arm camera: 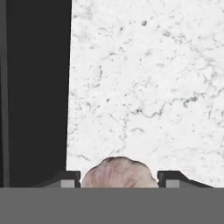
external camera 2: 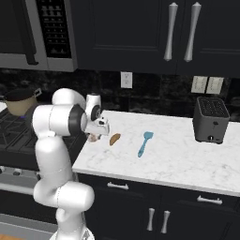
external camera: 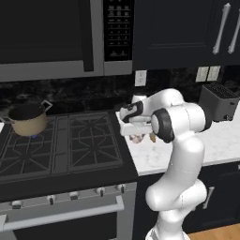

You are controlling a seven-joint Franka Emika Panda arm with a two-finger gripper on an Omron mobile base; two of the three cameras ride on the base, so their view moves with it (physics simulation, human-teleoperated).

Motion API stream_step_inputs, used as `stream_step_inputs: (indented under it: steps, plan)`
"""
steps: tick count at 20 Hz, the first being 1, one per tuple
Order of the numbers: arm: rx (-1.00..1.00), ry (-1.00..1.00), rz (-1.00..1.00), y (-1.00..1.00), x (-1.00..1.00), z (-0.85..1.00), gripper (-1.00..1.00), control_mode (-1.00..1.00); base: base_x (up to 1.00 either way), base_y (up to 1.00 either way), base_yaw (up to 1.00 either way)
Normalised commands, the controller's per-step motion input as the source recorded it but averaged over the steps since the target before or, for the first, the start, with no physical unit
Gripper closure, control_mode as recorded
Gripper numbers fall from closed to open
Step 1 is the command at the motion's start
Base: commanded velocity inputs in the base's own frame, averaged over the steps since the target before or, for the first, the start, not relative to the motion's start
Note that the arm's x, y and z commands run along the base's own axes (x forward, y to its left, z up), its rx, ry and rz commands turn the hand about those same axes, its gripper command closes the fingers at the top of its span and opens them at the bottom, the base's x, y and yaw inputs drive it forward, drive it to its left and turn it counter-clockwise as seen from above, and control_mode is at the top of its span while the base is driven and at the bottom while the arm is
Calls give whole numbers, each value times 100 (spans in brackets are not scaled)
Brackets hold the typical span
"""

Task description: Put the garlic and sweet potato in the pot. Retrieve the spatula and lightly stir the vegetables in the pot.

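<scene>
From the left base view, the arm leans over the white marble counter [external camera: 220, 140], its hand pointing down just right of the stove [external camera: 61, 145]. The gripper [external camera: 137, 138] is low at the counter's left end, with a pale pinkish garlic [external camera: 136, 139] showing under the hand and a sliver of the orange-brown sweet potato [external camera: 153, 138] just beside it at about 3 o'clock. The pot [external camera: 28, 119] stands well apart on the back-left burner, at roughly 9 o'clock from the hand. A dark toaster [external camera: 219, 102] stands at the far right by the wall.

From the right base view, the gripper [external camera 2: 95, 137] comes down on the garlic [external camera 2: 93, 138] near the counter's [external camera 2: 187, 154] left edge. The sweet potato [external camera 2: 115, 139] lies on the marble just beside it at 3 o'clock, not touching. Further along the same way lies the light blue spatula [external camera 2: 145, 143], blade toward the wall, handle toward the front edge. The toaster [external camera 2: 212, 120] is at the right, and the pot [external camera 2: 21, 102] is over on the stove at 10 o'clock from the hand.

In the hand view, the garlic [arm camera: 119, 173] sits squarely between the two dark fingertips [arm camera: 65, 179] — one on each side, close against it or nearly so. Whether they actually press it I cannot tell — the contact is at the very bottom edge. Marble counter [arm camera: 148, 87] lies beyond, with the black stove edge [arm camera: 35, 87] at 9 o'clock.
</scene>
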Motion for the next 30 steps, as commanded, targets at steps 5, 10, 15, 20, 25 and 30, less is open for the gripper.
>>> stream_step_inputs:
  steps: [5, 10, 15, 20, 25, 30]
  plan:
    - [0, -34, 0, 0, -99, 71, 100, -100, 0, 0, 0]
    - [0, -34, -3, 0, -100, 100, 100, -100, 0, 0, 0]
    - [0, -24, -5, -2, -83, 80, 100, -100, 0, 0, 0]
    - [0, -1, 0, -1, -9, 4, 100, -100, 0, 0, 0]
    - [0, 0, 2, 0, 0, 0, 100, -100, 0, 0, 0]
    - [0, 4, 5, 14, 0, 1, 100, -100, 0, 0, 0]
